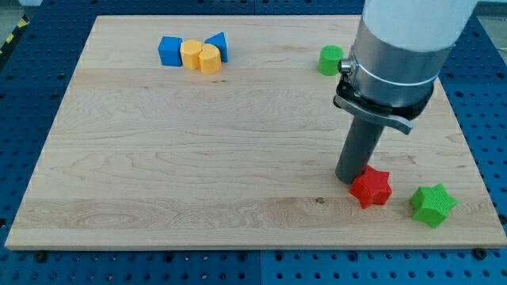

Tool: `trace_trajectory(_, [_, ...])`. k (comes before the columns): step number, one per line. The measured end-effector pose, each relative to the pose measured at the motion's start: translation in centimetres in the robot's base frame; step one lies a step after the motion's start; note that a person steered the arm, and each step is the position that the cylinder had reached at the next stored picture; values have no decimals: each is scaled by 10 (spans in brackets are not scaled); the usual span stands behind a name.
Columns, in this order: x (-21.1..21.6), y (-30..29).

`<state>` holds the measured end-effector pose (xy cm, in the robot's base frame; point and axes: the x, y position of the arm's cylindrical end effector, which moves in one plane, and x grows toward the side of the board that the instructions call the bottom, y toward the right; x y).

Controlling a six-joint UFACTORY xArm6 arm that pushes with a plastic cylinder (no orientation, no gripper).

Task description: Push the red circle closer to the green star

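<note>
A blue cube [169, 51], two yellow blocks [200, 57] and a blue triangle [218, 45] cluster at the wooden board's [174, 158] top.

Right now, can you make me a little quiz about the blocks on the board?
1. True or false: my tip touches the green star.
2. Which block sits right up against my tip? A) red star B) green star C) green cylinder
3. How many yellow blocks sit between the blue cube and the blue triangle near the view's top?

Key: 1 false; 2 A; 3 two.
</note>
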<state>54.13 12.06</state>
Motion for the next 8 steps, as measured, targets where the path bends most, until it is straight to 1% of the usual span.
trace_trajectory(1, [16, 11])
trace_trajectory(2, [17, 31])
trace_trajectory(3, [-9, 16])
trace_trajectory(4, [-62, -16])
trace_trajectory(5, [-122, -19])
trace_trajectory(6, [-165, 17])
trace_trajectory(7, [-168, 75])
trace_trajectory(8, [-161, 111])
